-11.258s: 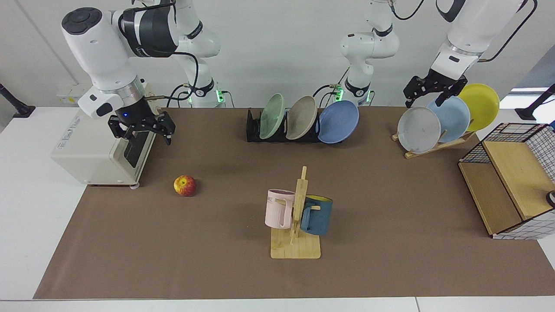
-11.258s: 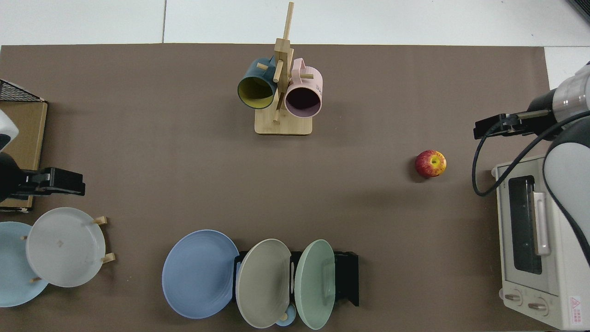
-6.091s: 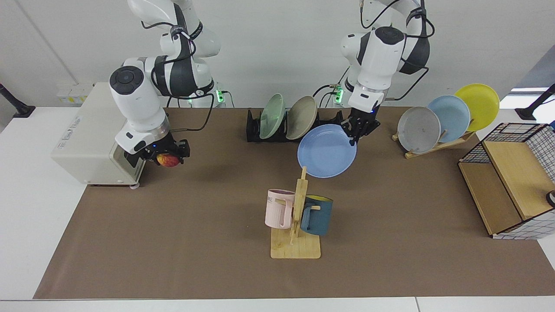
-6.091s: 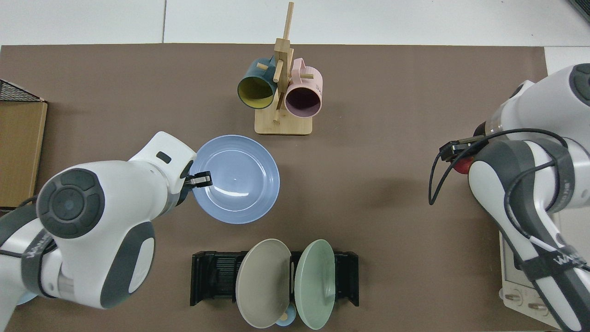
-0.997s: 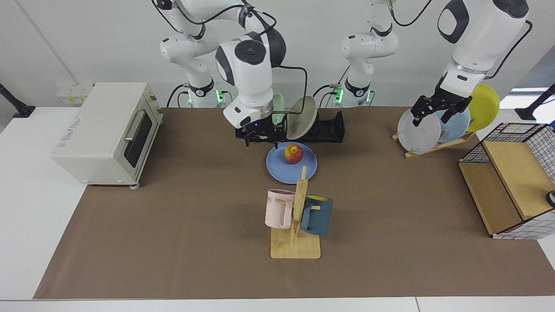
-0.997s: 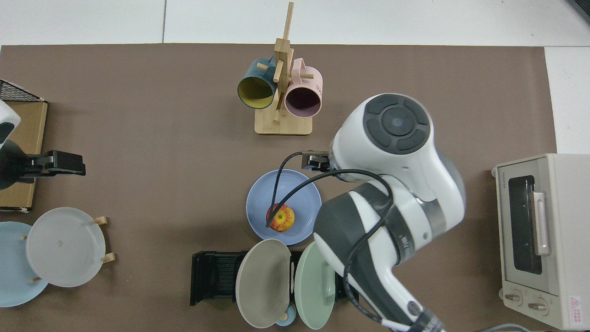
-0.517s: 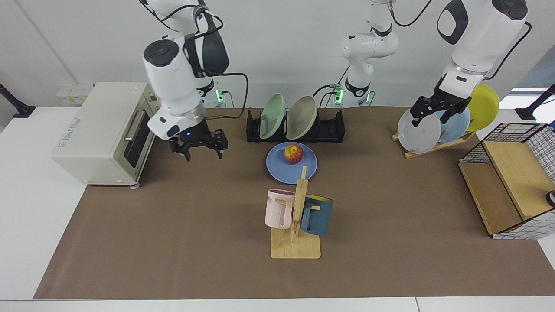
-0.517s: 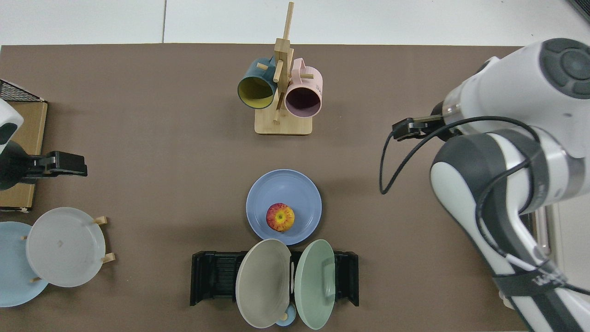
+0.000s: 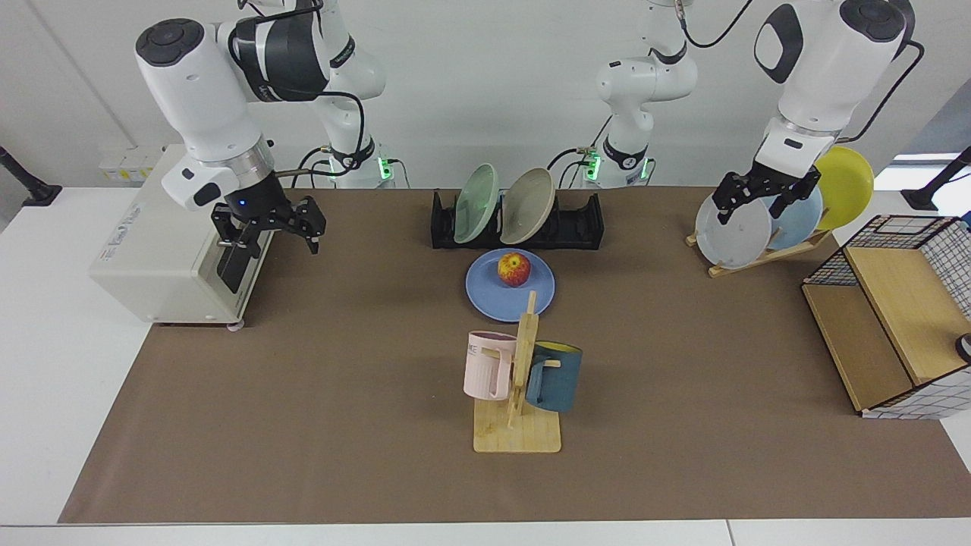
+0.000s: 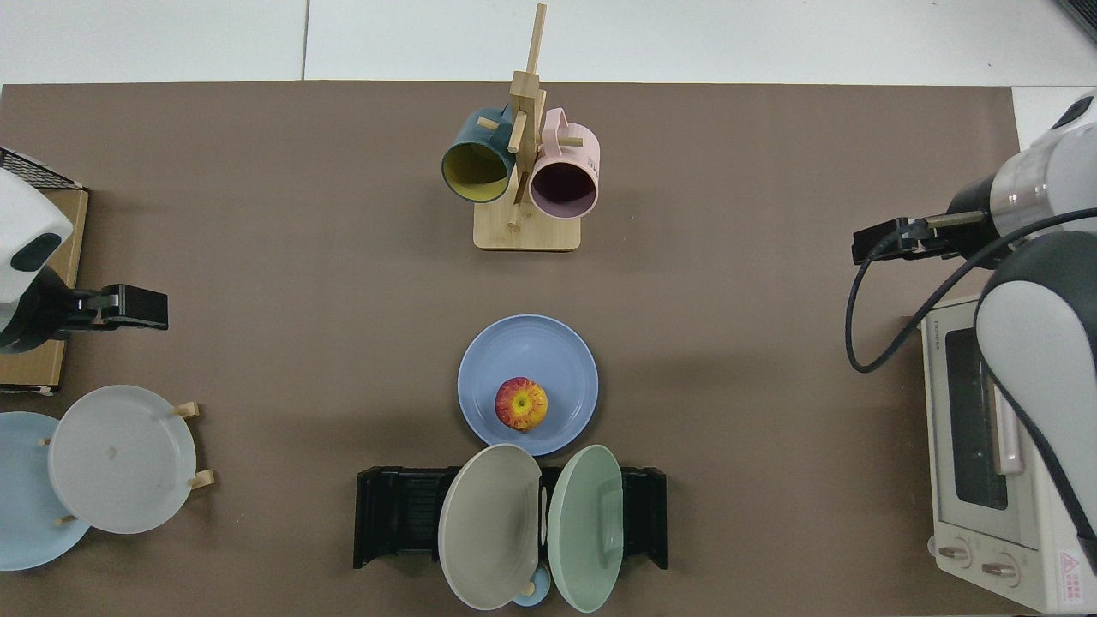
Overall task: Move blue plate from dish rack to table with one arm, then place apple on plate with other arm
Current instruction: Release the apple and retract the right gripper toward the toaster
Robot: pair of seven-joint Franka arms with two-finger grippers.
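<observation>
Risk looks small now: the apple [image 9: 513,268] sits on the blue plate [image 9: 493,297], flat on the worktop [image 9: 303,394] just in front of the dish rack [image 9: 580,224], well away from both tools. The right tool [image 9: 267,230] hangs spread wide and empty by the toaster oven [image 9: 144,258]; the left tool [image 9: 765,197] hovers spread and empty before the grey plate [image 9: 732,231]. The apple lies off-centre toward the rack, so any knock to the plate could roll it off, and a dip of the left tool could tip the grey plate from its wooden stand [image 9: 758,258].

A plain white wall [image 9: 493,91] runs behind the work area, lit evenly. At one end a bright window [image 9: 922,161] shows beside a grey panel, and a white socket strip [image 9: 125,163] sits low on the wall at the other.
</observation>
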